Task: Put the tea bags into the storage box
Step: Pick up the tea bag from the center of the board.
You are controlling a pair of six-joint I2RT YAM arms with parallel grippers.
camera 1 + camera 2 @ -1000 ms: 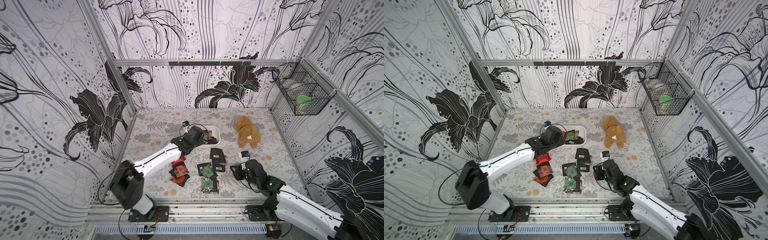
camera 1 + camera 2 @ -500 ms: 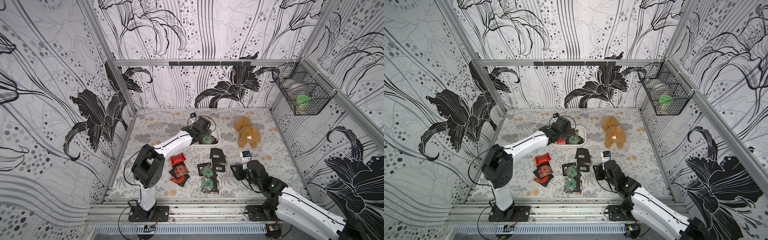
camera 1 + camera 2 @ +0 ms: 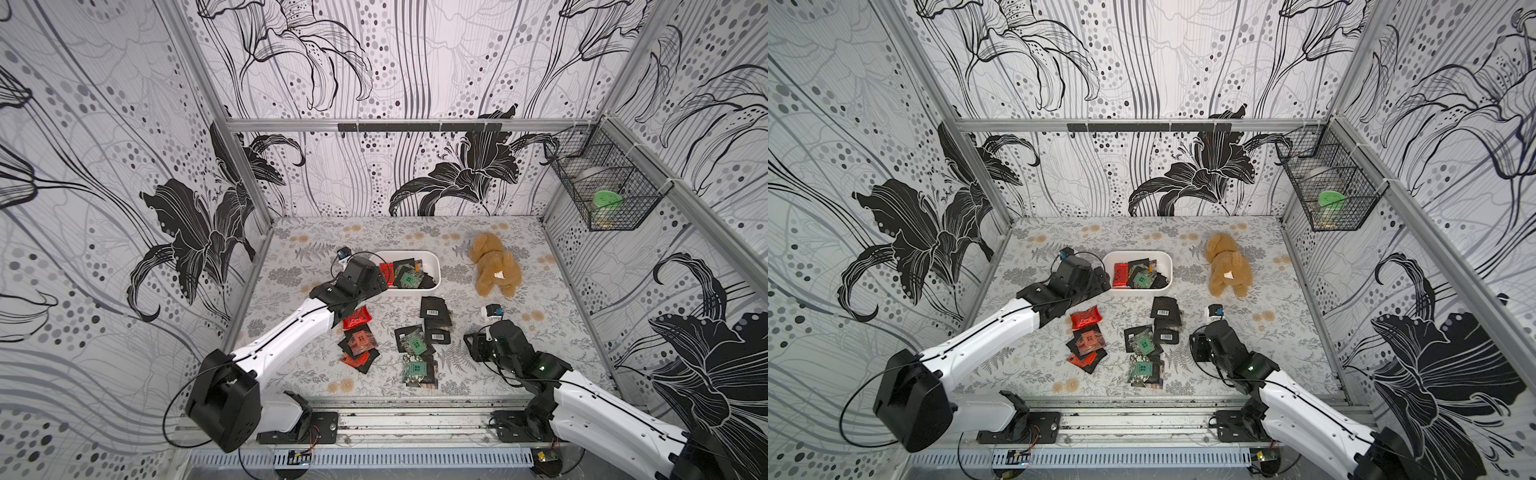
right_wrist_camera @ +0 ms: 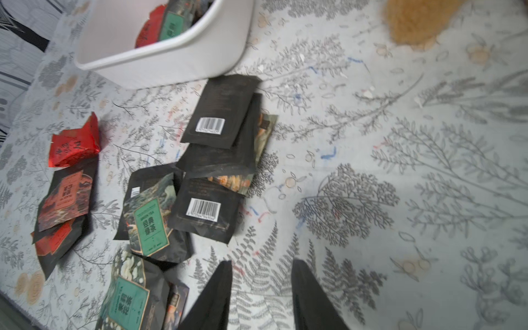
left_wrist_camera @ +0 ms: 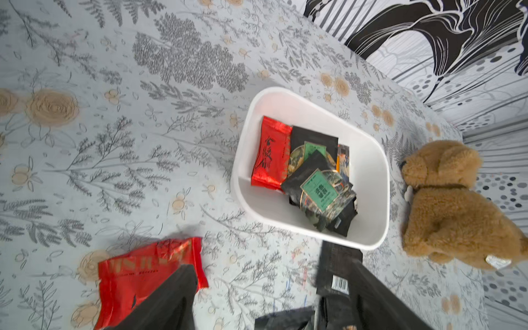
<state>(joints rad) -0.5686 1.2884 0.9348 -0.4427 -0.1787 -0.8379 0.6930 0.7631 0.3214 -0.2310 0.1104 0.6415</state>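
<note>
The white storage box (image 3: 436,270) (image 3: 1169,266) sits mid-table and holds a red tea bag (image 5: 270,154) and black, green-labelled tea bags (image 5: 317,188). My left gripper (image 3: 376,277) (image 5: 273,263) is open and empty, just off the box's left end. Loose tea bags lie in front of the box: a red one (image 3: 355,318), black and orange ones (image 3: 359,345), barcode ones (image 3: 434,309) (image 4: 211,114) and green ones (image 3: 415,343) (image 4: 150,224). My right gripper (image 3: 473,347) (image 4: 261,263) hovers open over bare mat, right of the pile.
A tan plush toy (image 3: 494,266) (image 5: 451,205) lies right of the box. A black wire basket (image 3: 602,195) hangs on the right wall. Patterned walls close in the table on three sides. The metal rail (image 3: 395,415) runs along the front edge.
My left gripper went from shut to open over the box, and a red tea bag now lies inside. It then drew back to the box's left end. The right arm barely moved.
</note>
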